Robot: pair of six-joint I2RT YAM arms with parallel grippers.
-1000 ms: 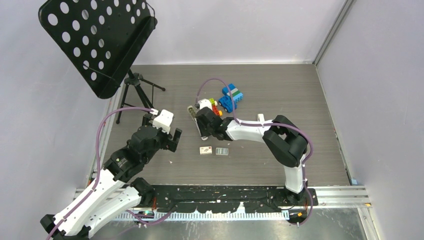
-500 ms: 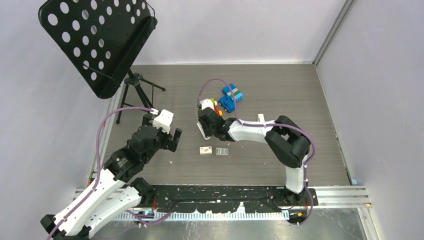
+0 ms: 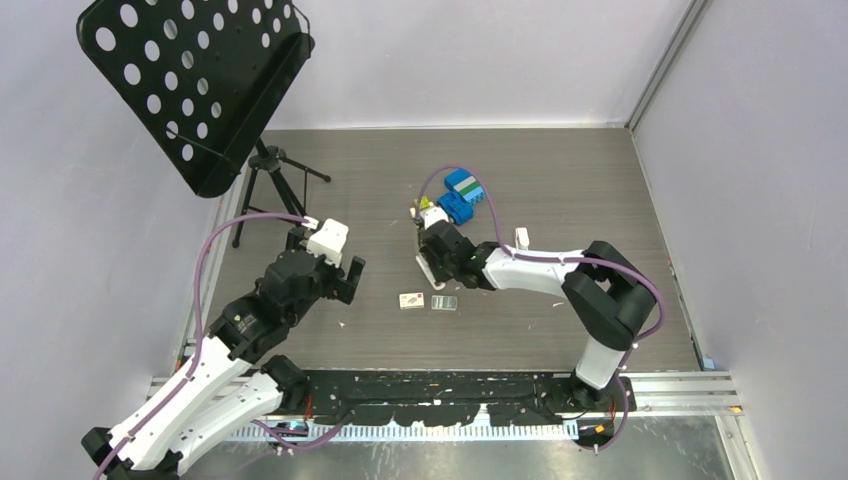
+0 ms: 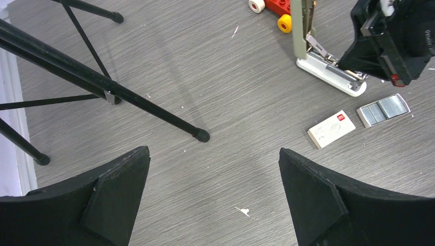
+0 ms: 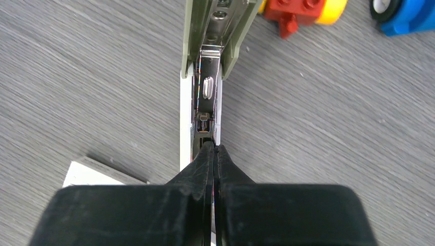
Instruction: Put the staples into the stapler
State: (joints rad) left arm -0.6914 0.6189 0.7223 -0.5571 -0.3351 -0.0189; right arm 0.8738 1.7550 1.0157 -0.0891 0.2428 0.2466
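The stapler (image 3: 430, 266) lies open on the table, its white base (image 4: 328, 76) flat and its grey-green top (image 5: 215, 25) swung up. My right gripper (image 5: 213, 148) is shut, and its tips meet over the near end of the stapler's metal channel (image 5: 206, 97). Nothing shows between its fingers. The staples (image 4: 383, 108), silvery strips in a small tray, lie just near-side of the stapler (image 3: 445, 302). My left gripper (image 4: 213, 169) hangs open over bare table to the left, well away from both.
A whitish box with a red mark (image 4: 332, 128) lies beside the staples. A red and yellow toy (image 5: 302, 13) and blue blocks (image 3: 463, 195) sit beyond the stapler. The black music stand's tripod (image 4: 107, 84) stands at left. A small white piece (image 3: 521, 237) lies at right.
The right gripper has gone from partly open to shut. It has shifted right and toward the near edge, and the stapler now sits further right. The left arm has not moved.
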